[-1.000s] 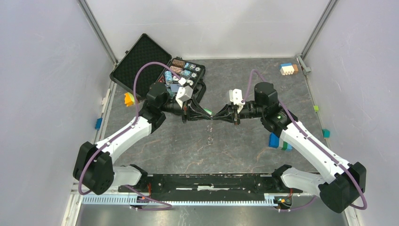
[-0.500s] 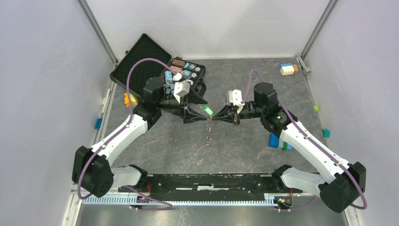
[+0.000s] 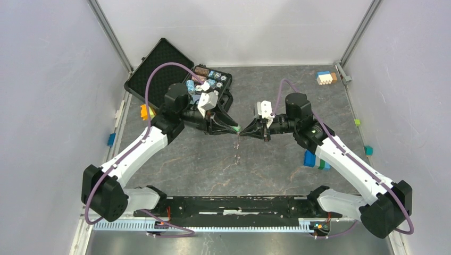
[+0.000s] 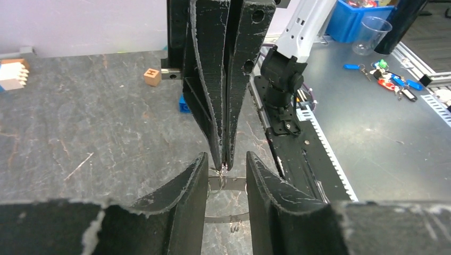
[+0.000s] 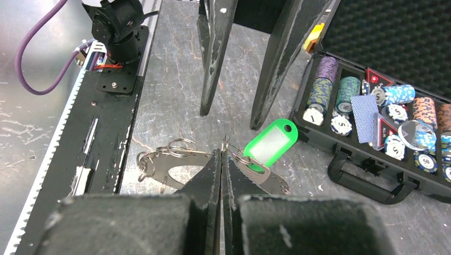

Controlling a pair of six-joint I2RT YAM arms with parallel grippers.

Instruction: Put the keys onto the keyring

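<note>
The keyring (image 5: 175,159) is a flat grey metal loop carrying several small split rings. It hangs from my right gripper (image 5: 222,151), which is shut on one small ring at its top. The bright green plastic key tag hangs on a small ring beside the right fingertips. In the top view the keyring (image 3: 237,153) dangles below the right gripper (image 3: 242,133). My left gripper (image 3: 234,129) is open, its fingers straddling the right gripper's tip. In the left wrist view the left gripper (image 4: 226,157) stands on either side of the keyring's band (image 4: 226,184).
An open black case (image 3: 207,85) of poker chips lies behind the left gripper, its handle (image 5: 367,180) close to the green key tag. An orange block (image 3: 145,111) lies left, blue and green blocks (image 3: 312,159) right. The black rail (image 3: 234,204) runs along the near edge.
The left gripper drew back and opened wide half a second ago. It has since moved toward the right gripper again, still open. The right gripper has stayed shut and nearly still.
</note>
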